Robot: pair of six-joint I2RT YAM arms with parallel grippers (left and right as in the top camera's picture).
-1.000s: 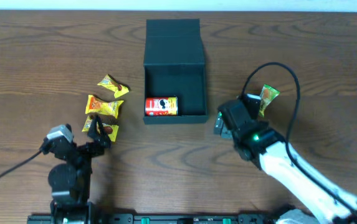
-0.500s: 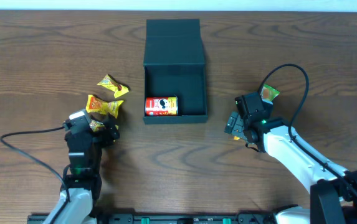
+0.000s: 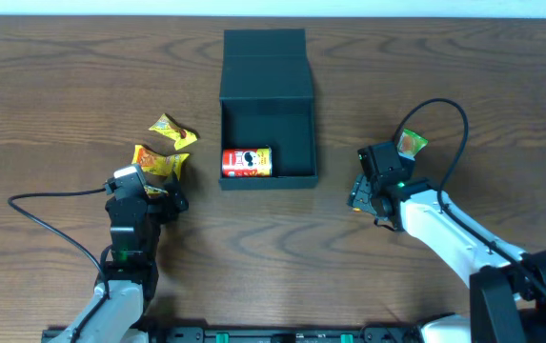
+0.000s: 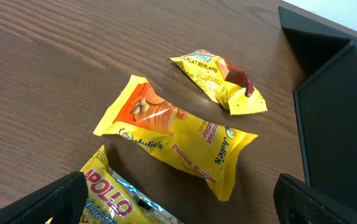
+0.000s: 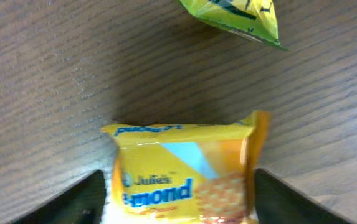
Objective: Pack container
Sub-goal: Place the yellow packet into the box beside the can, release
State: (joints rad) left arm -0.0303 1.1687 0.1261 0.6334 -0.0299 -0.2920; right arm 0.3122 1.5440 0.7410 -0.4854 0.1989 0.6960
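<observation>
The container point(image 3: 294, 143) is a dark teal-black box, open, with its flap lid laid back; it also shows in the left wrist view point(image 4: 340, 118). A red and white can point(image 3: 246, 163) lies inside at its front left. My left gripper point(image 3: 163, 201) is open, and in its wrist view point(image 4: 181, 208) its fingers straddle a yellow Apollo packet point(image 4: 119, 199) on the table. My right gripper point(image 3: 360, 195) is open, and in its wrist view point(image 5: 181, 199) its fingers sit close on either side of a yellow Julie's almond packet point(image 5: 184, 168).
A yellow Julie's peanut packet point(image 4: 178, 140) point(image 3: 158, 162) and a yellow chocolate packet point(image 4: 218, 73) point(image 3: 172, 131) lie left of the box. A green packet point(image 5: 234, 15) point(image 3: 411, 145) lies beyond the right gripper. Cables trail from both arms.
My left arm has moved forward and right over the packets at the left. My right arm swung right and back to the almond packet, then hardly moved.
</observation>
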